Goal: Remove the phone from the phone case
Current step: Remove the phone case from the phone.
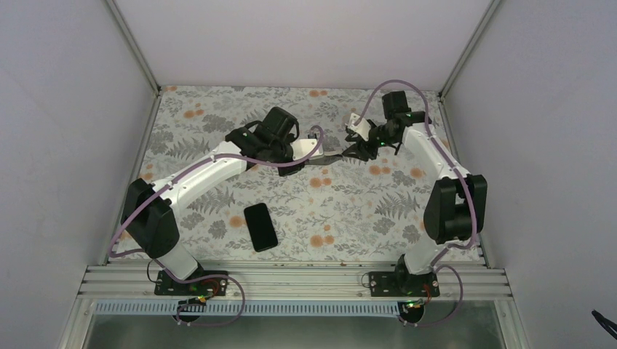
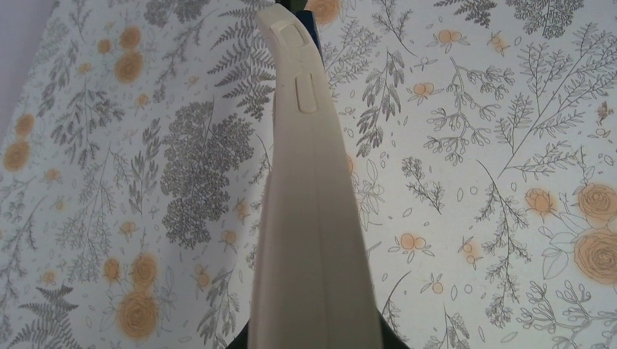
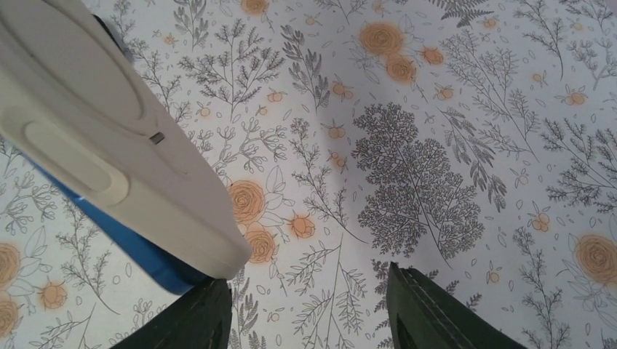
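Left gripper pinches phone case edge-on, held above table and bent so phone peeks out. Right gripper spread, empty, beside phone; probably poised to pull.

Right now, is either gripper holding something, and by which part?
The left gripper holds the phone case by one end; the right gripper is open, holding nothing.

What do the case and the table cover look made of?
The case looks like soft rubbery plastic, matte off-white: it bows and has moulded button bumps. The table cover seems printed cloth or vinyl, matte; which is unclear.
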Motion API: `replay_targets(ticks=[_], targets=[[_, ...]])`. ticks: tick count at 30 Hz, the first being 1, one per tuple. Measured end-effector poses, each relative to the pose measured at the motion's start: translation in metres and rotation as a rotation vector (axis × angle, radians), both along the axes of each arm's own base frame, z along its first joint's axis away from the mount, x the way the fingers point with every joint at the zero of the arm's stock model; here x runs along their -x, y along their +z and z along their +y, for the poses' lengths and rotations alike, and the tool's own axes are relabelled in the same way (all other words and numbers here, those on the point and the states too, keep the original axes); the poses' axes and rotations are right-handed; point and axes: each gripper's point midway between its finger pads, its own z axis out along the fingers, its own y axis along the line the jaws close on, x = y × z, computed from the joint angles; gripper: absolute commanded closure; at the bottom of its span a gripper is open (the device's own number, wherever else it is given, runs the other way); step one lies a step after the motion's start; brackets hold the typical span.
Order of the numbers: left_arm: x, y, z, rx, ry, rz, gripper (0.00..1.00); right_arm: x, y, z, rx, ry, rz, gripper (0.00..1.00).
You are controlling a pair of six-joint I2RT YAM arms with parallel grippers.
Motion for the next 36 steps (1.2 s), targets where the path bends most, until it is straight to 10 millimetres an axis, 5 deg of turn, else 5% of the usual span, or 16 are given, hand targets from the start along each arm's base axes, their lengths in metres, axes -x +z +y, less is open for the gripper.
replay_targets(ticks=[11,27,36], targets=[[0.004,-0.004,0.008,-0.034,0.037,0.049,0.98,-0.009,-0.006,0.018,0.062,0.026,0.023,0.42],[0.028,-0.019,0.016,-0.091,-0.001,0.131,0.98,0.048,-0.008,0.076,0.066,0.353,0.119,0.42],[0.045,-0.024,0.042,-0.135,0.017,0.117,0.98,0.076,-0.018,0.104,0.056,0.488,0.172,0.44]])
